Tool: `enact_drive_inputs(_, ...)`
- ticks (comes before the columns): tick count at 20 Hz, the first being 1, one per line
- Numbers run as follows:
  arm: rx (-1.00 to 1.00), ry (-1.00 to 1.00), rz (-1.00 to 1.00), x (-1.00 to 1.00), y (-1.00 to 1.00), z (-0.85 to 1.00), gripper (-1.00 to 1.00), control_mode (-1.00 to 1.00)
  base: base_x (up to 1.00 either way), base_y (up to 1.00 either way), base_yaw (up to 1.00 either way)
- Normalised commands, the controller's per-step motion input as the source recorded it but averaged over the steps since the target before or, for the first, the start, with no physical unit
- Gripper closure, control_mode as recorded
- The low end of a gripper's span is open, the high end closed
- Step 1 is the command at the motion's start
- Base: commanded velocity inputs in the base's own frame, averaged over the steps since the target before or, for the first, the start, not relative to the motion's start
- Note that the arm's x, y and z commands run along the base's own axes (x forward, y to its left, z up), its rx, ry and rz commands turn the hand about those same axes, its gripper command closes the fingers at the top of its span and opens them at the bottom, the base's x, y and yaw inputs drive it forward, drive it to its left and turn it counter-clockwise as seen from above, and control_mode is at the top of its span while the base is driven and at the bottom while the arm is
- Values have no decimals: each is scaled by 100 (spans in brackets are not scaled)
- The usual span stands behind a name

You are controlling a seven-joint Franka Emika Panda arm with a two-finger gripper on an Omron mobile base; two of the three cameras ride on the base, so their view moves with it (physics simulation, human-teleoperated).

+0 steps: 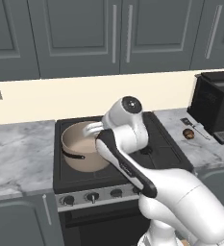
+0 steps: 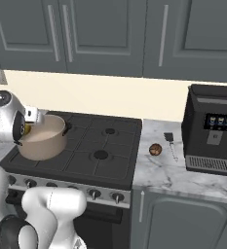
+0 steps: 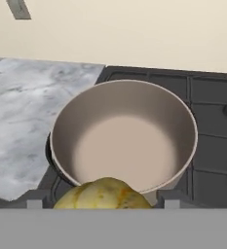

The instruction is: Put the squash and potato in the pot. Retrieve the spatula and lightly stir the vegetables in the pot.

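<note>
- Squash (image 3: 103,194), a small yellow lump with greenish mottling, is sitting between the two pale grey finger tips of the gripper (image 3: 101,200) in the hand view; the jaws are standing wide and appear to be clamping it across its width.
- The wide round beige-tan pot (image 3: 124,138) with straight sides and a pale inside is lying just beyond and below the held squash, its mouth open and nothing inside it.
- In the right base view a sliver of yellow is showing at the hand, just beside the near rim of the pot (image 2: 43,138); whether the squash is already hanging over the opening or just short of the rim cannot be told.
- Judgement: the step in hand is carrying the squash to the pot; the coming move is turning on a short travel forward past the rim, then a release.
- The small rounded brown potato (image 2: 155,149) is resting on the marble counter (image 2: 168,170) right of the stove, well apart from the pot.
- The slim spatula (image 2: 172,145), grey handle and dark blade, is lying just beside the potato, near the black coffee machine (image 2: 210,129).
</note>
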Motion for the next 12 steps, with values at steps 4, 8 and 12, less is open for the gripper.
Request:
enact_drive_inputs(4,0,-10,18,3,11,-31,100,-100,0,0,0)
enact_drive_inputs(8,-4,-3,9,19,2,-28,100,-100,0,0,0)
enact_drive_inputs(12,-1,0,3,40,0,-14,100,-100,0,0,0)
